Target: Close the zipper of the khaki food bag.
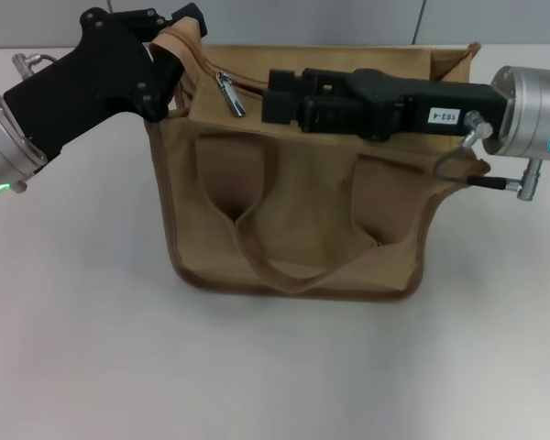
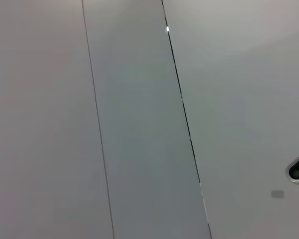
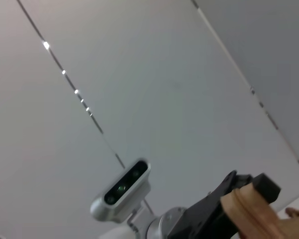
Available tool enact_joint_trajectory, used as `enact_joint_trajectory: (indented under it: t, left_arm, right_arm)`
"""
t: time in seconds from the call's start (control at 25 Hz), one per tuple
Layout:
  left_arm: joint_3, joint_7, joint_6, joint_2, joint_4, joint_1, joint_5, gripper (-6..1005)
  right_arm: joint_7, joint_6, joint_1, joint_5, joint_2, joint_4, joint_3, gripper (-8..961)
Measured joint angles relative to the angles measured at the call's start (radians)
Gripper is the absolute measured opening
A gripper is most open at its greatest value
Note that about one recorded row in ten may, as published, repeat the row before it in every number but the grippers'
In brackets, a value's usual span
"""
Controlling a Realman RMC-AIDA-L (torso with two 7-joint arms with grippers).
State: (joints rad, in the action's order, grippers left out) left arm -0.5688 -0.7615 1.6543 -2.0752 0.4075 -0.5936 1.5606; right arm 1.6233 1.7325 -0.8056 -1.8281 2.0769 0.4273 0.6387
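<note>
The khaki food bag [image 1: 298, 206] stands upright on the white table in the head view, its looping handle hanging on the front. The silver zipper slider and pull tab [image 1: 231, 94] sit near the left end of the bag's top, and the top to their right gapes open. My left gripper [image 1: 177, 41] is shut on the tan fabric at the bag's top left corner. The right wrist view also shows it [image 3: 249, 201] pinching that fabric. My right gripper [image 1: 273, 96] reaches from the right along the bag's top, its tip just right of the slider.
The white table [image 1: 82, 321] surrounds the bag, with a grey panelled wall [image 1: 367, 20] behind. The left wrist view shows wall panels [image 2: 139, 124] and part of a camera at the right edge. The right wrist view shows the left arm's wrist camera [image 3: 122, 189] against the wall.
</note>
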Motion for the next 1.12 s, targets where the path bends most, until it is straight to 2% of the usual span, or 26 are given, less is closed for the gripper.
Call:
enact_joint_trajectory:
  t: [0.16, 0.32, 0.92, 1.12]
  left_arm:
    - [0.002, 0.0, 0.003, 0.001, -0.003, 0.0, -0.001, 5]
    - [0.0, 0.001, 0.006, 0.001, -0.003, 0.0, -0.001, 4]
    - [-0.005, -0.004, 0.023, -0.001, -0.025, -0.021, -0.001, 4]
    - [-0.005, -0.005, 0.037, -0.002, -0.031, -0.027, 0.0, 4]
  right_arm:
    - [0.03, -0.014, -0.016, 0.0, 0.0, 0.005, 0.032, 686]
    - [0.1, -0.085, -0.038, -0.002, 0.0, 0.006, 0.082, 684]
    - [0.119, -0.15, -0.062, 0.0, 0.005, 0.02, 0.111, 299]
    - [0.121, -0.174, -0.066, 0.0, 0.008, 0.017, 0.126, 298]
